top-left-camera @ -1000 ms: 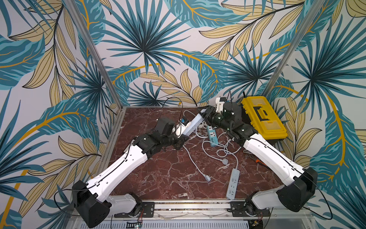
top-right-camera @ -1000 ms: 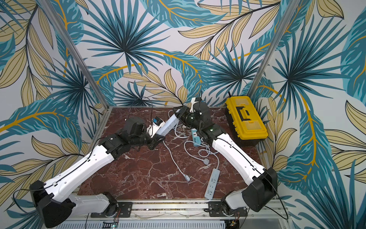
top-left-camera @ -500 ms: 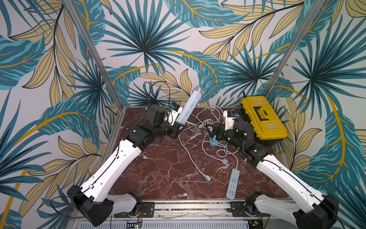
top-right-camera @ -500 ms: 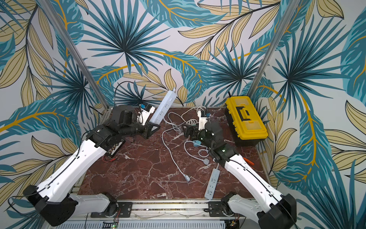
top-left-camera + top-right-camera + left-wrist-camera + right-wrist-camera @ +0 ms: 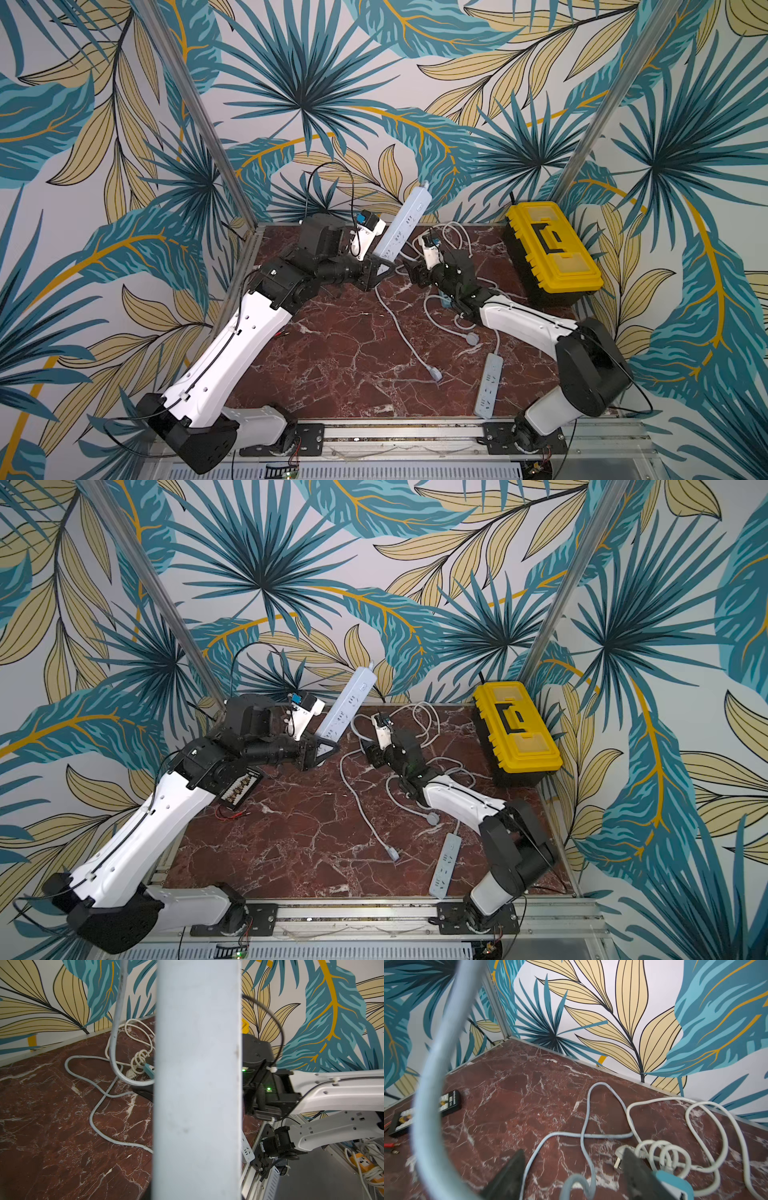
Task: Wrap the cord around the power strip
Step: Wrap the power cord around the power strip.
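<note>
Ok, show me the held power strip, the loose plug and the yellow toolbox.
held power strip (image 5: 401,222), in a top view, middle of its socket face.
loose plug (image 5: 435,375), in a top view, plug body.
yellow toolbox (image 5: 536,746), in a top view, lid.

A second ago the power strip (image 5: 401,226) lay low over the table (image 5: 332,353). Now it stands tilted up toward the back wall, its lower end clamped in the left end effector (image 5: 377,271), which has risen and drawn back. The right end effector (image 5: 412,272) has left the strip's far end, swung out to the side and come back in lower, just beside the left one. Its jaws stand apart with the cord (image 5: 573,1179) between them. The cord now hangs in a loop alongside the raised strip.
</note>
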Controlling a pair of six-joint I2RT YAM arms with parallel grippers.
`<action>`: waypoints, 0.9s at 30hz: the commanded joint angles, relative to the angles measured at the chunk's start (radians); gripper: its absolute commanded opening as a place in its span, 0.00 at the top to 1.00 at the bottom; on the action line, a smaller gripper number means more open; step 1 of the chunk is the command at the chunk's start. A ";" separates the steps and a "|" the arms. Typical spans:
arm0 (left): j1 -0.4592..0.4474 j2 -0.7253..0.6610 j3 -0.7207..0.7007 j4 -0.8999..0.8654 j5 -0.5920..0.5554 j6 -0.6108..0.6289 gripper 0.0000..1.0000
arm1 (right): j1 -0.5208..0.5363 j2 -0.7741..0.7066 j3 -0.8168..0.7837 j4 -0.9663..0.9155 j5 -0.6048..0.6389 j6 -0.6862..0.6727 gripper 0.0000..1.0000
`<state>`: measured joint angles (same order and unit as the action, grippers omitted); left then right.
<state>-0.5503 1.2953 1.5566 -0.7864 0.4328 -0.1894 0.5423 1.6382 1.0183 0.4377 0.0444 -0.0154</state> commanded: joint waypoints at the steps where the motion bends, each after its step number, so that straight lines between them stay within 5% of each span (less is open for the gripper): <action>1: 0.025 -0.022 0.041 0.035 0.030 -0.018 1.00 | 0.003 0.054 0.020 0.153 0.046 -0.046 0.62; 6: 0.108 -0.005 0.039 0.030 0.005 0.044 1.00 | 0.067 -0.071 -0.054 -0.014 0.088 -0.151 1.00; 14: 0.139 0.093 0.022 0.028 -0.165 0.302 1.00 | 0.255 -0.424 -0.108 -0.473 0.278 -0.425 1.00; 21: 0.056 0.111 -0.091 0.029 -0.230 0.580 1.00 | 0.332 -0.485 0.221 -0.870 0.349 -0.729 1.00; 27: 0.002 0.030 -0.278 0.048 -0.184 0.798 1.00 | 0.307 -0.397 0.505 -1.153 0.386 -0.819 1.00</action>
<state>-0.5396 1.3785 1.3209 -0.7830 0.2489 0.4606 0.8604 1.2095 1.4452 -0.5156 0.4004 -0.7399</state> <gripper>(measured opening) 0.292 0.080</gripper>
